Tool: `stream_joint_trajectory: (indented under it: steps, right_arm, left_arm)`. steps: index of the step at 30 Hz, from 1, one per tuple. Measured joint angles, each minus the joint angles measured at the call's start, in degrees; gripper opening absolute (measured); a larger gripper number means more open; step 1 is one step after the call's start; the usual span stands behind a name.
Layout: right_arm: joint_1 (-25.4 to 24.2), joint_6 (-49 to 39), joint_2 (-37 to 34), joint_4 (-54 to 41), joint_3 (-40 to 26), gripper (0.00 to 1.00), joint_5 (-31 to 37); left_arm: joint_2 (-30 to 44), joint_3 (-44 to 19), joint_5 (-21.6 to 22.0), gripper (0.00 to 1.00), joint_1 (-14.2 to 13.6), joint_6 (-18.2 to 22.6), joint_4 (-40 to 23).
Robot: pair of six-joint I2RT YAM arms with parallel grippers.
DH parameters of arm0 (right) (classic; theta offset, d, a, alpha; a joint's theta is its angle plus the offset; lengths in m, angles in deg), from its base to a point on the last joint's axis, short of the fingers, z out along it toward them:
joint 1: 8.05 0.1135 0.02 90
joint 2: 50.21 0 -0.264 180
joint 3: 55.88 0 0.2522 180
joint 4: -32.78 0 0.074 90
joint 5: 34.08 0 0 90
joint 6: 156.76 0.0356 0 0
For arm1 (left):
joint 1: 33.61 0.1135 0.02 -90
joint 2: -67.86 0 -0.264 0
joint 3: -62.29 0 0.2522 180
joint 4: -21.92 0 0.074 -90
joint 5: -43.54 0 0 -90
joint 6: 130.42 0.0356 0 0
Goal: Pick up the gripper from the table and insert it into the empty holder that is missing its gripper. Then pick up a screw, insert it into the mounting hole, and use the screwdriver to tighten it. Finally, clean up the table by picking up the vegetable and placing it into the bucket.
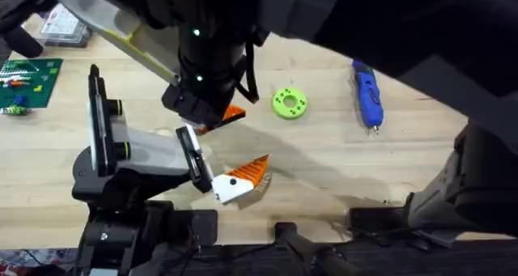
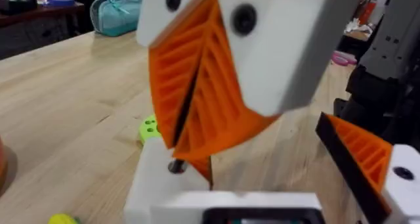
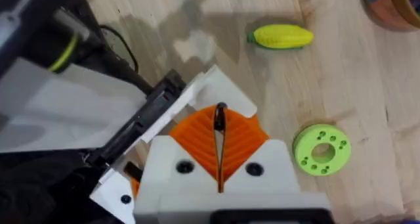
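My right gripper (image 3: 220,129) is shut on a small dark screw (image 3: 220,117), and its orange pads point down at the gripper's white base (image 3: 226,86). That base sits at the end of the black-and-white holder (image 3: 147,115), which projects from the light-grey gripper body (image 1: 146,146). The left wrist view shows the screw (image 2: 176,166) touching the white base (image 2: 154,181). The holder is part of my left gripper (image 2: 223,207). The blue screwdriver (image 1: 366,94) lies at the right. The yellow vegetable (image 3: 282,37) lies beyond the holder, near the orange bucket (image 3: 394,4).
The twin orange finger (image 1: 247,175) sticks out just in front of the holder. A lime-green ring (image 1: 289,103) lies between the holder and the screwdriver. A green board (image 1: 28,82) and a clear box (image 1: 65,25) sit at the far left. Both arms hang large over the table's middle.
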Motion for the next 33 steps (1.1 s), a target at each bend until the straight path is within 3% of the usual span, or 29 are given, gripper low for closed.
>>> stream_joint_trajectory:
  steps: [33]
  right_arm:
    - [0.0, 0.0, 0.0, 2.1, 0.0, 0.009, -0.2]
  left_arm:
    - [0.0, 0.0, 0.0, 0.986, 0.0, -0.3, 0.0]
